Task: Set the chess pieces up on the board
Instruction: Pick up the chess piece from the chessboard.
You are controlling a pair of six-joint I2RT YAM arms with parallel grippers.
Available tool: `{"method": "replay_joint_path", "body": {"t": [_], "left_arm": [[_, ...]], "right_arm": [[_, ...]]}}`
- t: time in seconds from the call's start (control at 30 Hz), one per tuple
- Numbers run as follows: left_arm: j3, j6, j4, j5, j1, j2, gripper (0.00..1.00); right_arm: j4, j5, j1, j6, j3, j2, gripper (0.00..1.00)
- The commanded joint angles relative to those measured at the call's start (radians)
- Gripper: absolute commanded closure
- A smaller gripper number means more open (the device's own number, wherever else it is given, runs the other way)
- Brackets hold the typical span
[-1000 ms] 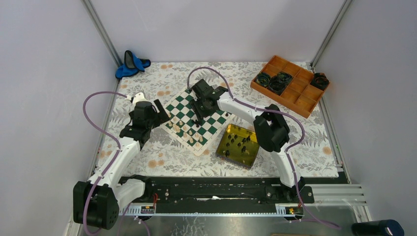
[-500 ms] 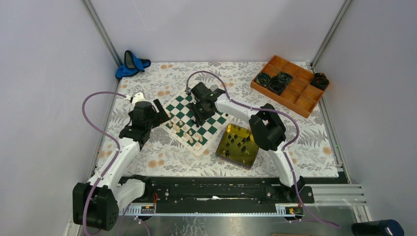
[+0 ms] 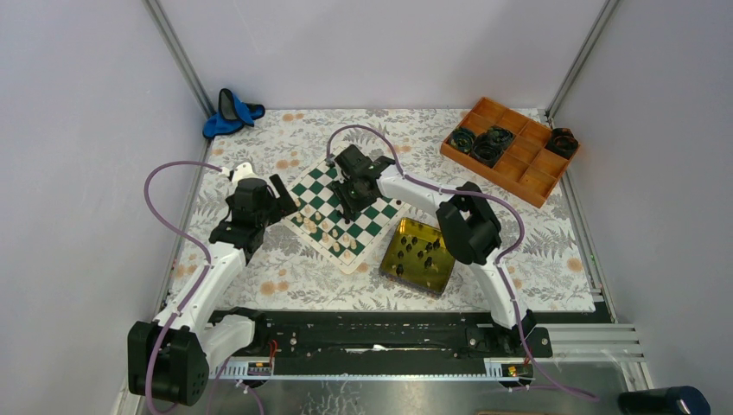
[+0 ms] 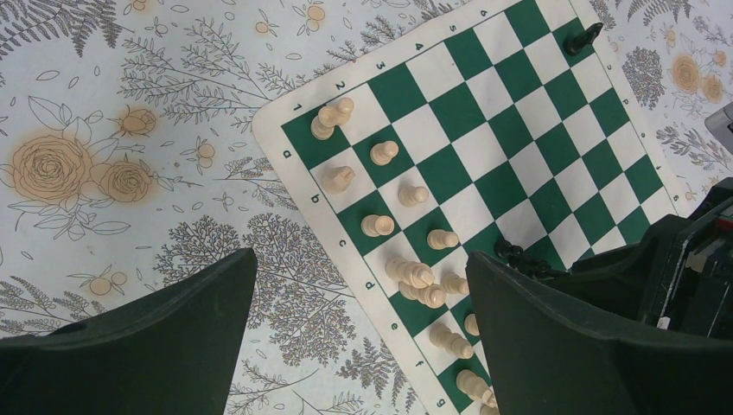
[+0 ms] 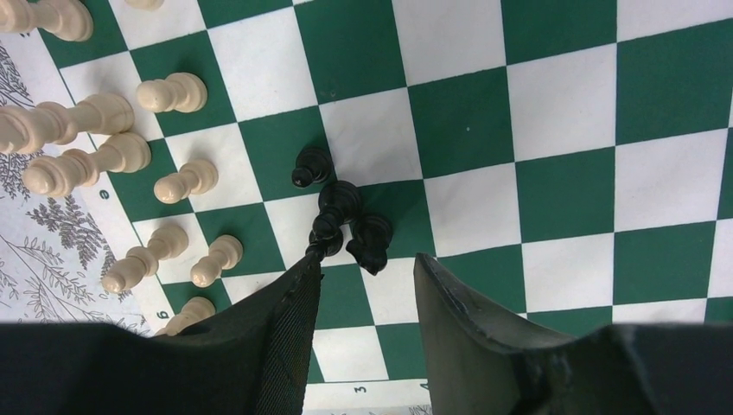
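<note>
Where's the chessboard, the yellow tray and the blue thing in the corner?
chessboard [image 4: 519,147], left wrist view, a bare square near its middle.
yellow tray [image 3: 430,279], top view, bare floor by its near rim.
blue thing [image 3: 216,126], top view, its blue left end.

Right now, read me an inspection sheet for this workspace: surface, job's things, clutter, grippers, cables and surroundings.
Surface: floral tablecloth, lying flat.
Job's things: chessboard set askew; cream pieces sit along its near-left side; black pieces clustered mid-board; more black ones in the yellow tin tray.
Clutter: orange compartment tray holding black coils; blue item at the far left corner.
Grippers: left gripper open, empty, over the board's edge; right gripper has its fingers apart at the black cluster, nothing clamped.
Cables: purple cables arch over both arms.
Surroundings: pale walls, metal frame posts.
</note>
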Motion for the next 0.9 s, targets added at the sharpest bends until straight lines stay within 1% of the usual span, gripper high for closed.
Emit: {"method": "replay_joint_path", "body": {"t": [0.0, 0.37, 0.73, 0.87], "left_arm": [[0.004, 0.012, 0.033, -0.019, -0.003, -0.009, 0.01], [0.006, 0.012, 0.036, -0.016, -0.005, -0.007, 0.01], [0.004, 0.012, 0.038, -0.011, -0.005, -0.007, 0.01], [0.004, 0.009, 0.038, -0.007, -0.005, -0.007, 0.01]], "right_arm": [[0.014, -0.019, 0.011, -0.013, 0.053, 0.015, 0.5], [0.016, -0.022, 0.01, -0.008, 0.06, 0.026, 0.58], [0.017, -0.012, 0.01, -0.005, 0.047, 0.02, 0.75], [0.02, -0.006, 0.011, -0.006, 0.037, 0.01, 0.82]]}}
